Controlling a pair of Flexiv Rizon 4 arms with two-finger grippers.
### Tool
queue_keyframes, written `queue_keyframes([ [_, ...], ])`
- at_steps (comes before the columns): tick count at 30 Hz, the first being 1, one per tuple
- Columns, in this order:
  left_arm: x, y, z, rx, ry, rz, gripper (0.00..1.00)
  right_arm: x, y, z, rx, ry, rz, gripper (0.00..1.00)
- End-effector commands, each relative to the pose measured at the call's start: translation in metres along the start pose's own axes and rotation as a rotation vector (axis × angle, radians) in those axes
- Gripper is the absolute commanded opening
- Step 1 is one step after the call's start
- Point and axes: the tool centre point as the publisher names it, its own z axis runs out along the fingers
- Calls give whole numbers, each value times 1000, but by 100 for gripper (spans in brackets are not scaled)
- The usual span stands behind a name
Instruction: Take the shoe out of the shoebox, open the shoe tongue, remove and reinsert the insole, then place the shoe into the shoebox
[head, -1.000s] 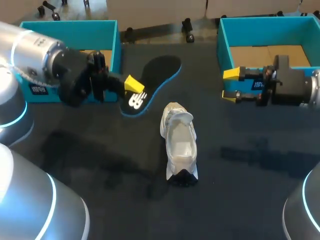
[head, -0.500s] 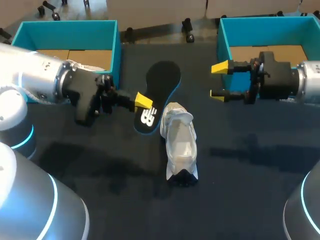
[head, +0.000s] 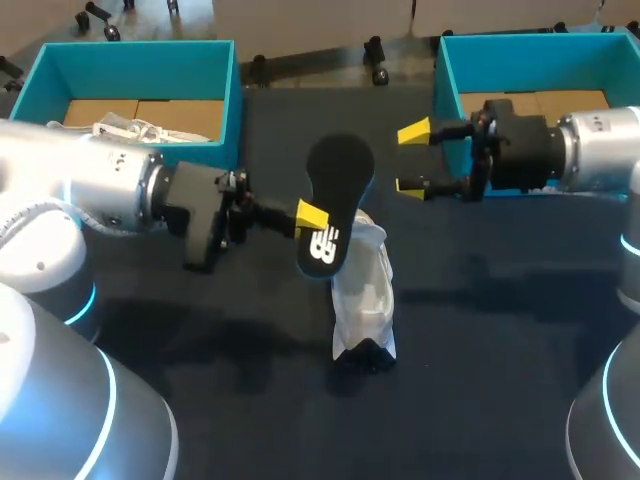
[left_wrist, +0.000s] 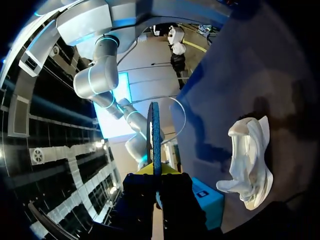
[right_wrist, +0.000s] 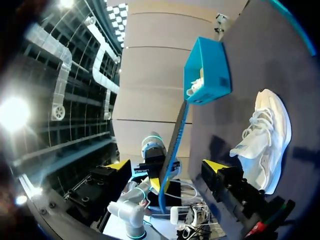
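Shoe (head: 362, 290) first: white, dark at its near end, it lies on the black tabletop (head: 480, 380) in front of the robot, lengthwise away from it. In the left wrist view the shoe (left_wrist: 250, 162) sits off to one side of that arm's fingers, on the tabletop and apart from them.

Just over the shoe's far end, towards its left side, the left tool (head: 314, 218) is clenched on the lower end of the insole (head: 335, 195), which is black with a blue rim and white print. The insole stands lifted and tilted above that end of the shoe. Whether it touches the shoe I cannot tell. Seen from the left wrist, the insole (left_wrist: 153, 135) runs edge-on out from between the left tool's (left_wrist: 156, 180) fingers.

Beyond the shoe and to its right hangs the right tool (head: 412, 159), fingers spread wide and grasping nothing. Its wrist view has the insole (right_wrist: 175, 140) ahead of it and the shoe (right_wrist: 265, 140) beside that.

Farthest from the shoe stand two teal boxes: the left shoebox (head: 140, 70) far to its left, with a white laced thing (head: 130, 128) inside, and the right shoebox (head: 530, 55) far to its right.
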Motion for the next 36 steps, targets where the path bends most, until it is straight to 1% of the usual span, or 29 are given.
queue_keyframes([
  [1,5,4,13,-3,-1,-1,0,-6,9,14,50,8,8,77],
  [3,5,4,17,-9,-1,-10,0,-8,8,16,59,12,11,68],
  [7,5,9,23,-12,-4,-7,0,-9,6,20,76,22,23,57],
  [14,1,25,29,-10,-6,20,0,-13,0,30,90,33,41,56],
  [17,0,30,29,-7,-3,29,0,-14,-2,31,89,34,44,53],
  [18,0,32,29,-5,0,33,0,-14,-3,32,88,35,45,50],
  [19,1,33,29,-3,1,36,0,-14,-4,33,87,35,44,50],
  [20,1,33,29,-2,2,38,0,-14,-4,33,86,35,44,49],
  [24,1,35,29,7,5,48,0,-14,-4,33,71,30,41,43],
  [27,2,35,30,12,9,47,0,-14,-4,35,66,27,33,32],
  [28,2,35,30,13,10,47,0,-13,-3,35,65,25,30,25],
  [29,2,34,30,14,12,43,0,-13,-3,36,64,24,26,16],
  [30,3,34,30,14,13,42,0,-13,-3,36,61,21,21,2],
  [31,4,33,30,14,16,35,0,-13,-3,36,56,16,17,0],
  [33,5,32,30,13,20,29,0,-13,-3,36,44,9,4,0],
  [34,6,31,30,15,25,23,4,-12,-3,36,36,10,-4,0],
  [36,7,30,28,17,33,11,65,-12,-3,35,34,1,-13,0],
])
